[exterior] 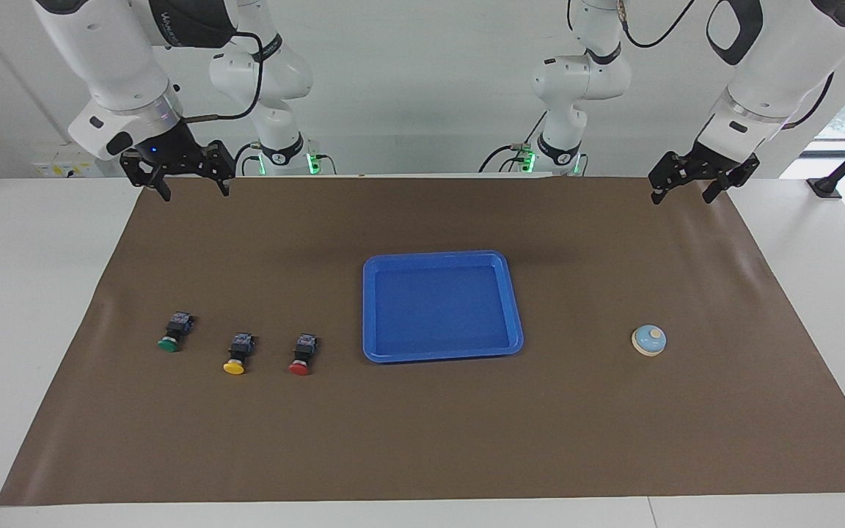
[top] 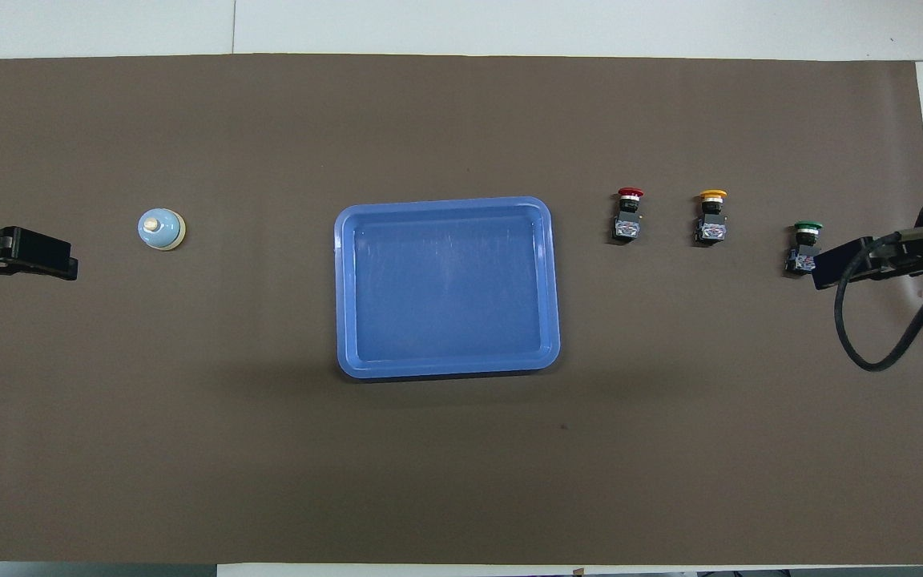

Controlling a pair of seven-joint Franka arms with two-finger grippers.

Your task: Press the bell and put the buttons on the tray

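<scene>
You have three buttons lying on their sides in a row toward the right arm's end: green button (exterior: 174, 332), yellow button (exterior: 239, 353), red button (exterior: 303, 354), caps pointing away from the robots. The empty blue tray (exterior: 372, 308) sits mid-mat; the bell (exterior: 649, 340) stands upright toward the left arm's end. On the brown mat (exterior: 422, 440), both arms wait raised: left gripper (exterior: 690, 186) and right gripper (exterior: 191, 180), fingers spread wide.
</scene>
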